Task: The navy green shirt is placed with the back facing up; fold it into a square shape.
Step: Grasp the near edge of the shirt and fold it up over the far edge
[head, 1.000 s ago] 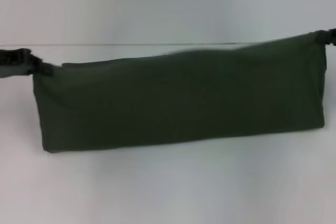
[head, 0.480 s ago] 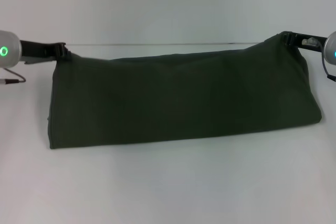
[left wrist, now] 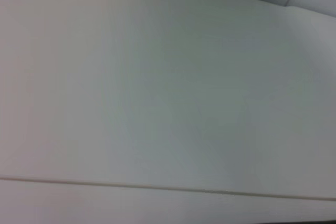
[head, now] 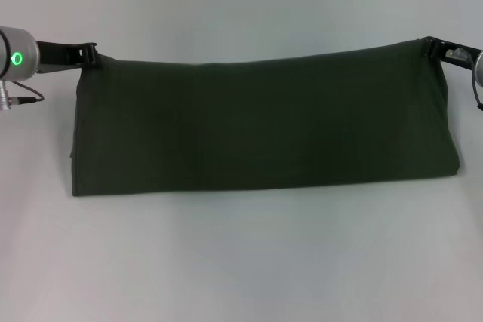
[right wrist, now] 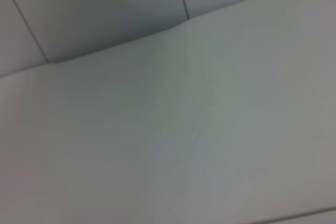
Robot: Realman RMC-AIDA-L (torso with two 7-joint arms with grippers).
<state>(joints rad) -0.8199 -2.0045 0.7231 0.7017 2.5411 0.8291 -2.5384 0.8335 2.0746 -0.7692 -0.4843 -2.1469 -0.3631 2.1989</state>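
Mid-fold: the left gripper [head: 90, 53] and right gripper [head: 430, 44] each clamp an upper corner of the dark olive-green knit shirt [head: 264, 126] spanning mid-frame; next, lay it flat evenly.

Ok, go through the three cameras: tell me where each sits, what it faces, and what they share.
Head view: on the robot's head, looking down at the navy green shirt held up by the left gripper and right gripper at its top corners.
Left wrist view: on the left arm; only pale surface, no fingers.
Right wrist view: on the right arm; likewise.
Shared: only the pale surface.
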